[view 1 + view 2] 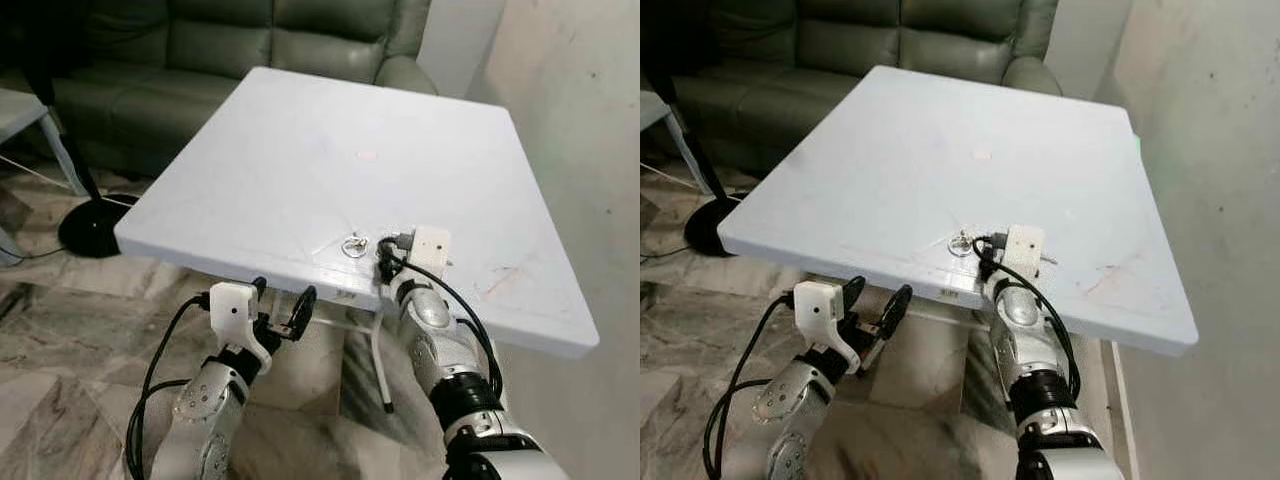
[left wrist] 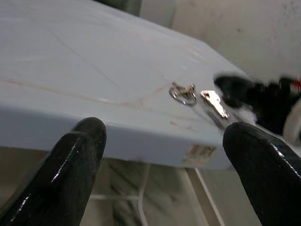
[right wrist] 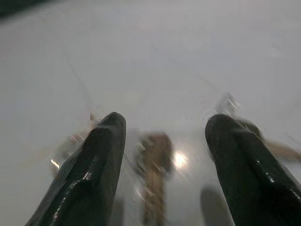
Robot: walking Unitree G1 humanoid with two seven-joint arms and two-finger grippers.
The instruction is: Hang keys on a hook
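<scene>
1. Now we see a white table (image 1: 300,150) before us, with a green sofa (image 1: 250,40) behind it and a pale wall (image 1: 580,120) on our right.
2. Near the table's front edge lie the keys (image 1: 355,246), a small metal ring with a key beside it, flat on the top.
3. Our right gripper (image 1: 384,258) is down at the tabletop just beside the keys, on their right, its black fingers (image 3: 94,160) spread apart.
4. From the right wrist, we make out a blurred brownish key shape (image 3: 155,155) on the white surface between those two fingers; we cannot tell whether either finger touches it.
5. Our left gripper (image 1: 284,308) hangs in front of the table's front edge, over the marbled floor (image 1: 60,340), with its fingers (image 2: 70,165) wide apart and holding nothing.
6. From the left wrist, we look along the table edge and see the ring (image 2: 183,92) and a silver key (image 2: 214,102) lying side by side, with the right gripper's dark fingers (image 2: 244,92) just beyond them.
7. A black round stand base (image 1: 92,225) sits on the floor to the table's left.
</scene>
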